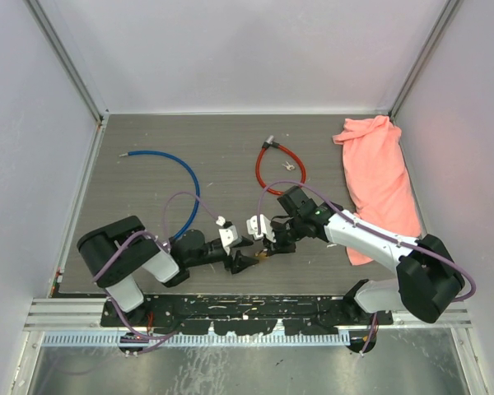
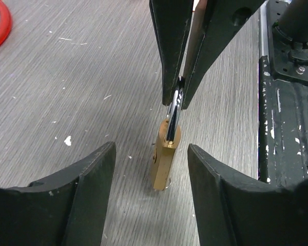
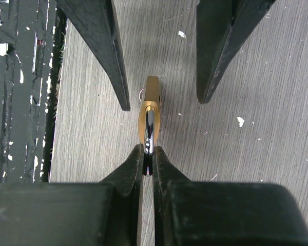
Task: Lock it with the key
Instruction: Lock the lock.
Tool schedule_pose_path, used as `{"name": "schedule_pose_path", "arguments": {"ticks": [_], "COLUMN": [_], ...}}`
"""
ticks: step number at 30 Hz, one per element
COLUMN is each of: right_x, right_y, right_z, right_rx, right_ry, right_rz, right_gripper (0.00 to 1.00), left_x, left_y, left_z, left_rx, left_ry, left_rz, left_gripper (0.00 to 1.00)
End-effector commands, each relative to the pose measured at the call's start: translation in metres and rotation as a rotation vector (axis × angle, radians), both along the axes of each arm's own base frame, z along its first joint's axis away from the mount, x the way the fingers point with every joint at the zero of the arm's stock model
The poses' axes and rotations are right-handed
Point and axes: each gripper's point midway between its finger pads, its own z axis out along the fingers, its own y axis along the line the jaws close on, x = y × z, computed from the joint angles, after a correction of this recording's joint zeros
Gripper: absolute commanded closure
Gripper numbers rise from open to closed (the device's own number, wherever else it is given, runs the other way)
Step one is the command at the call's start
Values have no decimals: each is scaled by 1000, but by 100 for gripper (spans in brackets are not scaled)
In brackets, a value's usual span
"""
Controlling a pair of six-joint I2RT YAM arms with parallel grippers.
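A brass padlock [image 2: 166, 160] is held in the air above the grey table, near the front middle in the top view [image 1: 261, 256]. My right gripper [image 3: 148, 149] is shut on its silver shackle [image 3: 149, 128], also seen in the left wrist view [image 2: 175, 102]. My left gripper [image 2: 151, 148] is open, one finger on each side of the padlock body without touching it. Its fingers [image 3: 113, 61] show at the top of the right wrist view. A thin metal ring [image 2: 170, 184] sticks out at the padlock's base. I cannot make out the key itself.
A red cable lock [image 1: 278, 167] with small metal pieces beside it lies behind the grippers. A blue cable [image 1: 177, 169] lies at the back left. A pink cloth [image 1: 380, 177] lies on the right. The black mounting rail [image 2: 287, 128] runs along the near table edge.
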Motion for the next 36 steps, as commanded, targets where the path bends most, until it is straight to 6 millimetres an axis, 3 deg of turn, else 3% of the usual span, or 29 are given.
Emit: {"name": "schedule_pose_path", "arguments": {"ticks": [1,5,10,18,36], "right_x": [10,9,7,1,-32], "right_y": [16,17,18,19,26], "right_z": [19,20,20,15,-17], "right_rx": [76,82,87,92,82], "right_ry": [-45,-43,-38,-25,67], "right_rz": [8,12,17,48,176], "right_gripper": [99,99,99,99,99], "left_x": [1,0,-1,-5,-6], "left_y": [-17,-22,-24,-26,-7], "left_z": [19,15,12,7,-30], "left_rx": [-73,-70,-64,-56,58], "left_ry": [-55,-48,-45,-47,-75], "left_rz": [-44,-64,-75,-112,-100], "left_gripper": [43,48,61,99,100]}}
